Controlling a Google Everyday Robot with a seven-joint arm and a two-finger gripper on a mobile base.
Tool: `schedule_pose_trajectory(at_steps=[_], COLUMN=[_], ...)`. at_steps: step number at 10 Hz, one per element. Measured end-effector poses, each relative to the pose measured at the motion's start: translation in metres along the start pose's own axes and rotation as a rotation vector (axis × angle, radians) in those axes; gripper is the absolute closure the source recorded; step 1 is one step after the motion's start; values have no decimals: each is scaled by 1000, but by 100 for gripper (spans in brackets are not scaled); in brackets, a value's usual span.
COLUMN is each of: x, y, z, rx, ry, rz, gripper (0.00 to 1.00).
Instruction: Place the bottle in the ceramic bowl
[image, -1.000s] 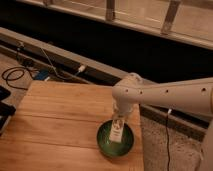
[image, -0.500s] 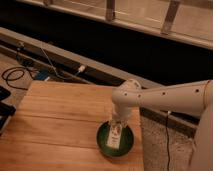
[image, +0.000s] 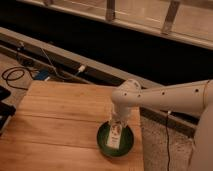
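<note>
The dark-green ceramic bowl (image: 116, 140) sits on the wooden table (image: 60, 120) near its right front corner. The small white bottle (image: 114, 137) stands nearly upright inside the bowl, its lower end down near the bowl's bottom. My gripper (image: 118, 124) points straight down over the bowl, opening around the bottle's top. The white arm (image: 165, 100) reaches in from the right edge of the camera view.
The table's right edge (image: 141, 145) runs just beside the bowl, with speckled floor beyond it. Cables and a blue plug (image: 42, 75) lie on the floor behind the table at left. A dark object (image: 4, 107) stands off the table's left edge.
The gripper has come down with the bottle, bringing it slightly lower inside the bowl. The bowl has not moved.
</note>
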Motion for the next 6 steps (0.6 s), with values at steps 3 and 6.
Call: schedule_pose_trajectory(at_steps=[3, 6], x=[0, 0], y=[0, 0], z=[0, 0], rx=[0, 0], ry=[0, 0], rz=[1, 1], gripper=[20, 20])
